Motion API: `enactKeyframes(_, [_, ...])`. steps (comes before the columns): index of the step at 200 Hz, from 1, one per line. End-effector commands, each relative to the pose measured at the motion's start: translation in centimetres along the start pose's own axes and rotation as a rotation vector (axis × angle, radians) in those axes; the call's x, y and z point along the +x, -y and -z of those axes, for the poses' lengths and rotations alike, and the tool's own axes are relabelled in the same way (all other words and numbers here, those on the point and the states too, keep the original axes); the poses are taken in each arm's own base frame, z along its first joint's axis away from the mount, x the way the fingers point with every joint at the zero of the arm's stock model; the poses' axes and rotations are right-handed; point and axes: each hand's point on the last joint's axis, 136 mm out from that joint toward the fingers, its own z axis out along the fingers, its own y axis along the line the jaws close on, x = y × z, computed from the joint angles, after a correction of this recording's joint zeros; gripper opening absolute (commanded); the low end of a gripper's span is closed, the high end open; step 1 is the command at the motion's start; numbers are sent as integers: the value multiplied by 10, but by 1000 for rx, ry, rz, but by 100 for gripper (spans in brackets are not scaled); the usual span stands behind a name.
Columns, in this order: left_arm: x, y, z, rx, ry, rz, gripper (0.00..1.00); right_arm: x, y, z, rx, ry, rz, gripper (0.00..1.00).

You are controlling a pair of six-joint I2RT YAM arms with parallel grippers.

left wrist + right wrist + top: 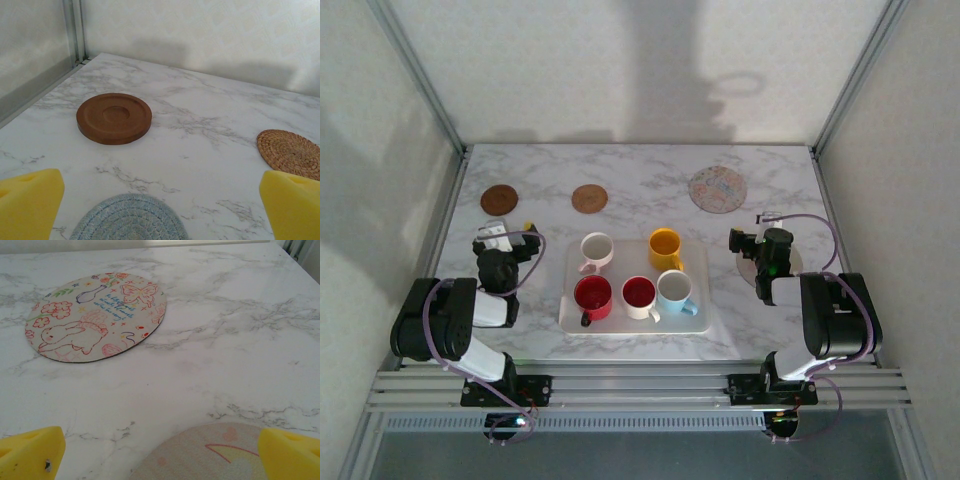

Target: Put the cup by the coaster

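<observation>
Several cups stand on a white tray (620, 322) at the table's middle: a white one (596, 250), a yellow one (665, 247), a red one (592, 296), a white one with a red inside (639, 294) and a light blue one (675, 291). Coasters lie along the back: a wooden disc (499, 199) (114, 118), a rattan one (589, 198) (290, 152) and a flower-printed one (717, 189) (95, 315). My left gripper (510, 238) (161, 202) hangs open over a blue woven coaster (130, 218), left of the tray. My right gripper (757, 238) (161, 452) is open over a pink coaster (220, 455) (788, 262), right of the tray. Both are empty.
Metal frame posts and white walls close in the table on the left, right and back. Bare marble lies between the tray and the back row of coasters.
</observation>
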Motion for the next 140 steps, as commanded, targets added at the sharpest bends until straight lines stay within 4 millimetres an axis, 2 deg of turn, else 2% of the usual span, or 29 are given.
enactKeyframes(1, [-6, 0, -3, 2, 16, 6, 99, -2, -2, 0, -7, 17, 1, 99])
enactKeyframes(86, [-7, 0, -3, 4, 17, 5, 100, -2, -1, 0, -6, 19, 2, 99])
enactKeyframes(118, [-27, 5, -3, 7, 20, 1, 100, -7, 5, 4, 48, -8, -1, 99])
enactKeyframes(120, [-28, 5, -2, 6, 20, 0, 100, -18, 4, 3, 48, 11, -2, 99])
enactKeyframes(122, [-29, 5, -1, 4, 21, 1, 100, -20, 4, 3, 50, 10, -1, 99])
enactKeyframes(140, [-45, 2, 4, -17, 46, 17, 100, -31, 2, 9, 54, -4, 10, 99])
